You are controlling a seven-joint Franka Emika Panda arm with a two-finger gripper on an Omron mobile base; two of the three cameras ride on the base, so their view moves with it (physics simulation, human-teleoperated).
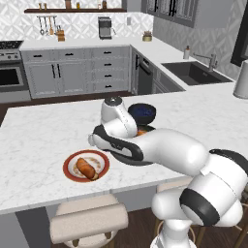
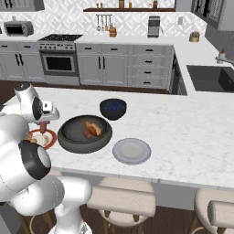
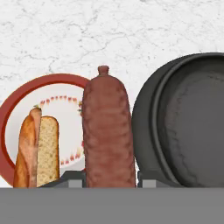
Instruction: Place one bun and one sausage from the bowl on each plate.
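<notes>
Marble counter [image 1: 38, 140], grey kitchen cabinets and a stove behind. Pincer [image 3: 108, 177] is clamped on a sausage [image 3: 108, 131], carried between the big grey bowl [image 2: 68, 141] and the red-rimmed plate [image 3: 13, 113], partly over the plate's edge. That plate already has a bun [image 3: 38, 151] on it. A bun and a sausage are left in the bowl; the light grey plate [image 2: 131, 151] sits just beside the bowl on the other side. Sausage looks light, firm, a bit slick; mid-length grip is right. Bun probably soft, so squeeze gently across its width.
</notes>
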